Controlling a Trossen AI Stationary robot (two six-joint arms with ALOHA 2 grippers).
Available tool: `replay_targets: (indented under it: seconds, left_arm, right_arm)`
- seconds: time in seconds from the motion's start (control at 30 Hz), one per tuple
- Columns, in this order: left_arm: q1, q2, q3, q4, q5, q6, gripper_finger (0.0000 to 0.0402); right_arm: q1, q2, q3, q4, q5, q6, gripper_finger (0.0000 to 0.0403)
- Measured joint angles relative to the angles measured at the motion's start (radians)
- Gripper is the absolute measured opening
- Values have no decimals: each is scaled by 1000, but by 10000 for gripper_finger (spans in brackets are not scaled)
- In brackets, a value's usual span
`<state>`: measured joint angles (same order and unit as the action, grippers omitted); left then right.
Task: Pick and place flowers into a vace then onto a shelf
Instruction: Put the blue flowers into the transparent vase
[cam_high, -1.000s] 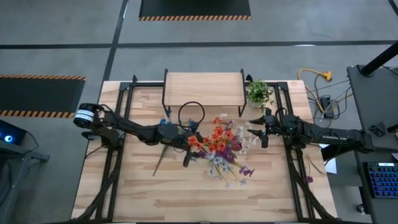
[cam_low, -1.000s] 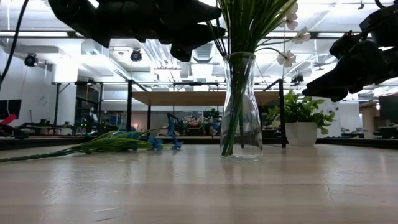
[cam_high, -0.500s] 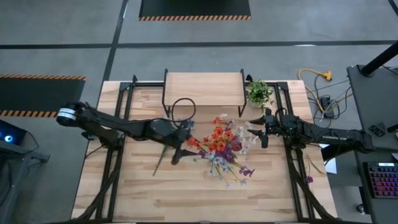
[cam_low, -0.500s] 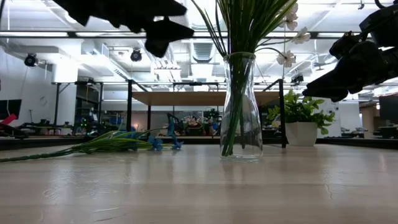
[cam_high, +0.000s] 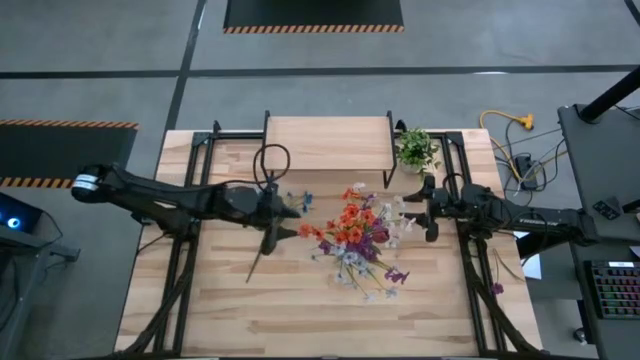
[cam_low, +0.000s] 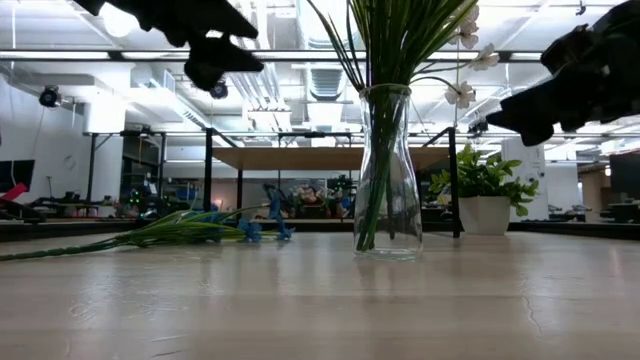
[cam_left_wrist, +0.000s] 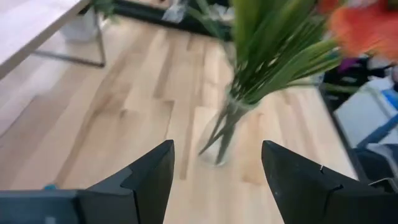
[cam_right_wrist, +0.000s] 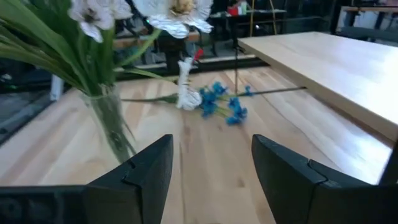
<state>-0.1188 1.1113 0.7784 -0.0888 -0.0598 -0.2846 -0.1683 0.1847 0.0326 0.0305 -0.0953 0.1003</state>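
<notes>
Beside vace (cam_high: 352, 236), left gripper (cam_high: 283, 213) open, empty

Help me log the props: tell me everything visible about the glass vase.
The vase is small, clear glass, with a round mouth, narrow neck and wider base. It stands upright on the wood-plank tabletop, mid-table, in front of the shelf. Green stems of the flowers fill it and tower above. Neither pincer touches it.

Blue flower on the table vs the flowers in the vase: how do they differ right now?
The blue flower lies flat on the table, alone; the bunch of flowers stands upright in the vase, many stems together. The loose one has blue blossoms; the bunch shows orange, red, purple and white. The loose one lies nearer the left gripper. Both have long green stems, and neither is held.
</notes>
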Motion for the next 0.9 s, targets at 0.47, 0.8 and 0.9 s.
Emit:
replay_targets:
  seconds: [0.47,0.8,0.9]
  left_arm:
    - [1,18,-20,-218,-167,-358,224]
    - [-1,132,-43,-463,-130,-810,223]
    - [-2,191,-25,-456,-128,-858,223]
  right_arm:
    - [118,-130,-24,-16,144,-26,195]
    - [118,-92,-24,-14,151,-31,194]
    - [118,-86,-24,-15,151,-33,194]
